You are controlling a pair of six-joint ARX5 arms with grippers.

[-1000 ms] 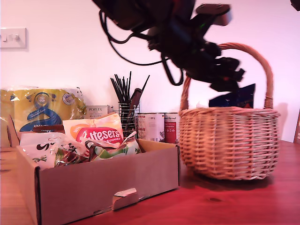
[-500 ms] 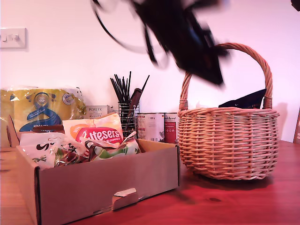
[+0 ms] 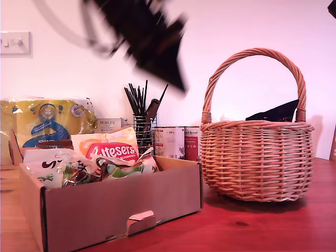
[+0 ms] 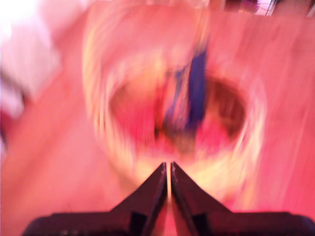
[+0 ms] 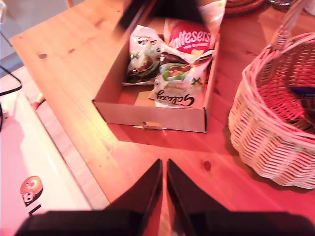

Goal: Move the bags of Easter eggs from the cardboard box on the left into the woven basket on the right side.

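The woven basket [image 3: 257, 163] stands at the exterior view's right, with a dark blue bag [image 3: 278, 111] leaning on its rim inside. My first gripper [image 4: 168, 167] is shut and empty, looking down through heavy blur at the basket [image 4: 98, 98] and the blue bag [image 4: 197, 88]. Its arm [image 3: 152, 42] is a dark blur high above the table, between box and basket. The cardboard box [image 3: 121, 202] at the exterior view's left holds an orange-red Maltesers bag [image 3: 111, 149] and white bags [image 3: 47, 170]. My second gripper [image 5: 164, 162] is shut, high in front of the box [image 5: 147, 115] and basket [image 5: 266, 132].
Behind the box are a yellow-and-blue multipack [image 3: 47, 123], a black wire utensil holder [image 3: 142, 128] and cans [image 3: 176, 142]. A light switch [image 3: 14, 42] is on the wall. The table's edge [image 5: 74, 162] runs near a white surface.
The arm swung from above the basket toward the exterior view's left. The blue bag, held over the basket a second ago, now rests inside it, let go.
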